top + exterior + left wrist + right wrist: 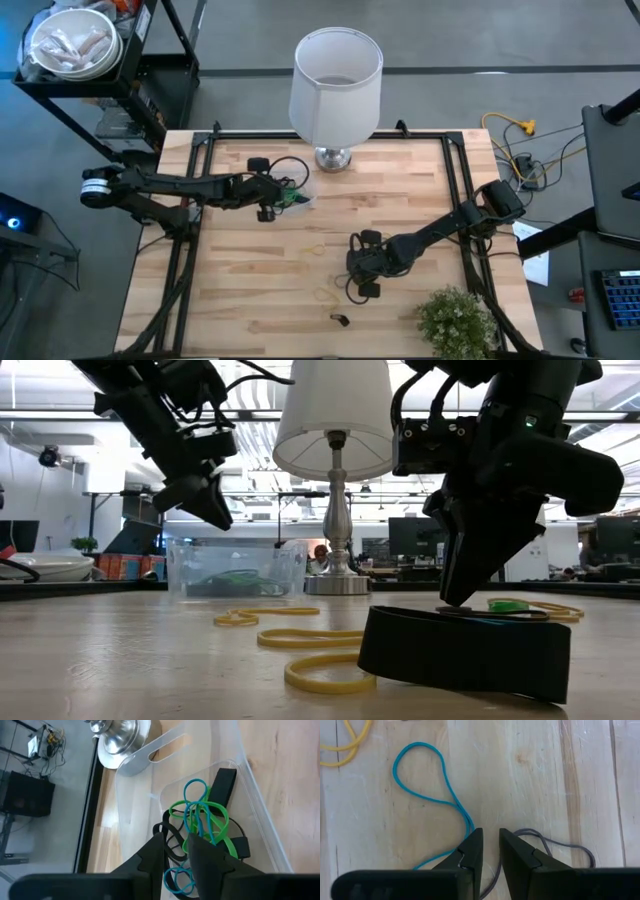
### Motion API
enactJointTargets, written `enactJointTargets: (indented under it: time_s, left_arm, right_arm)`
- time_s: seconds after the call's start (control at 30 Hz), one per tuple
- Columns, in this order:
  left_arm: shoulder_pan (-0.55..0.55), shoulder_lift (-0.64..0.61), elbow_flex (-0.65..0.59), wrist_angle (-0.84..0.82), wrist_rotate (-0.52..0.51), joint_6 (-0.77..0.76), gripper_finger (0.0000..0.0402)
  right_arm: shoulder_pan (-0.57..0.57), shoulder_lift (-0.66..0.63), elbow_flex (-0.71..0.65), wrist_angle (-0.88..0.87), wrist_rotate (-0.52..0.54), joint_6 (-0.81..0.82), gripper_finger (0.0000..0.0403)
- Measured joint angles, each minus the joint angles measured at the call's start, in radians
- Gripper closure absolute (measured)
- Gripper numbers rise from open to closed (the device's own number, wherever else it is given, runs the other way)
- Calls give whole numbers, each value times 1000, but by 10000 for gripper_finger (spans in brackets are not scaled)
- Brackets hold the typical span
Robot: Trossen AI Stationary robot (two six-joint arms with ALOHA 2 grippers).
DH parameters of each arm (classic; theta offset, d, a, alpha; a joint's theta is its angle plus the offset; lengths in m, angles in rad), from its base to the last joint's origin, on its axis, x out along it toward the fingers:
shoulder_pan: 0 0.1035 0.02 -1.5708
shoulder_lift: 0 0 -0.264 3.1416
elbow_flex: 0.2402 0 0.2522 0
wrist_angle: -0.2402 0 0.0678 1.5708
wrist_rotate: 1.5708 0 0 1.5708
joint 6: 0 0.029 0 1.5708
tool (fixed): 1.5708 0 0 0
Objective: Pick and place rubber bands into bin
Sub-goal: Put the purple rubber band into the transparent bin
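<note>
The lamp [335, 75] stands just behind the clear bin [236, 568], which has green, blue and black bands [200, 817] inside. Left gripper [176, 849] hovers over it, slightly open and empty. Right gripper [490, 845], slightly apart, touches the table [400, 200] beside a blue band [427, 785]; yellow bands [300, 638] lie loose nearby.

I see the lamp [336, 75] standing just behind the bin [293, 193], blocking that side. The left gripper [284, 196] hangs over the bin. Bare desk [250, 290] lies open at front left.
</note>
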Motion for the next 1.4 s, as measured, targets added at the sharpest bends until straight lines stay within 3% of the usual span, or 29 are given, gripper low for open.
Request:
enactJointTargets:
  time_s: [0.5, 0.73, 1.07, 1.23, 1.4]
  left_arm:
    - [-1, 0, -13, 8, 0, -181, 329]
    - [-1, -7, -69, 42, 0, -173, 329]
    - [-12, -71, -51, 43, -1, -179, 329]
    - [-112, -166, -39, 43, 30, -205, 329]
    - [-306, -307, -37, 43, 36, -233, 329]
  right_arm:
    - [0, -1, -18, -12, 0, 59, 346]
    - [0, -1, -10, -38, 2, 59, 346]
    - [0, 0, -10, -63, 30, 104, 346]
    - [-1, 12, -16, -63, 55, 105, 346]
    - [0, 18, -23, -57, 59, 112, 346]
